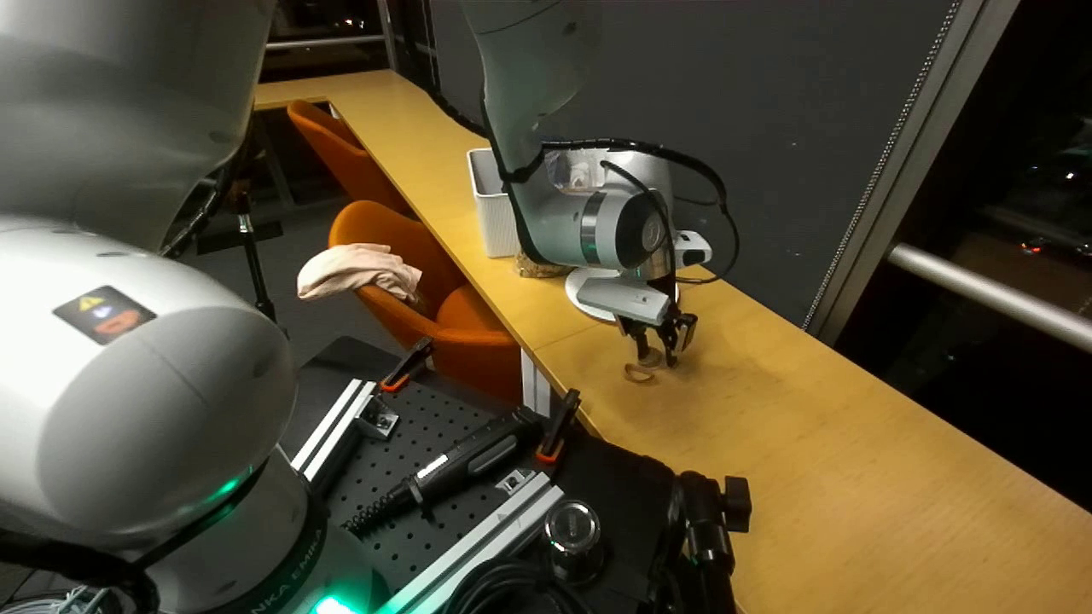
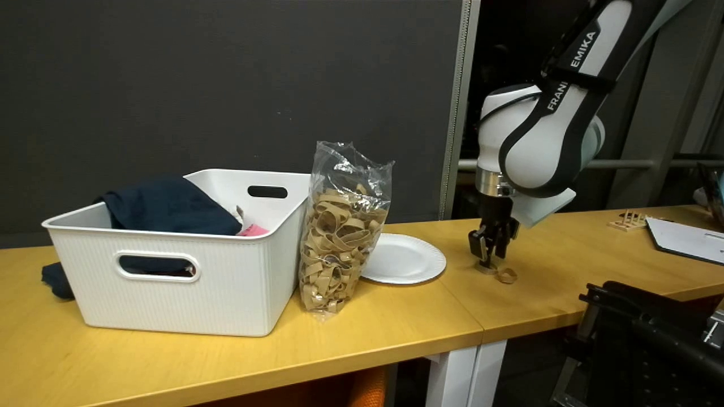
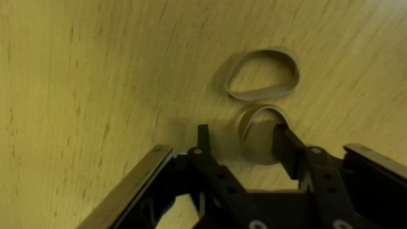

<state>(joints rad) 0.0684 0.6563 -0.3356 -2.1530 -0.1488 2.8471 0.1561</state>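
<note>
The robot arm [image 2: 540,147] reads FRAN below a strap [image 2: 582,80] and EMIKA above. Its lower band [image 1: 290,570] reads NKA EMIKA; its sticker [image 1: 104,317] bears a yellow warning triangle [image 1: 90,302].

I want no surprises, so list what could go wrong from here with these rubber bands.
In the wrist view, one fingertip of the open pincer covers part of the lower rubber band, so closing might pinch only its edge and lose it. The upper rubber band lies right beside it and could be nudged too. The pincer looks low over the table, so dropping further may scrape it.
</note>
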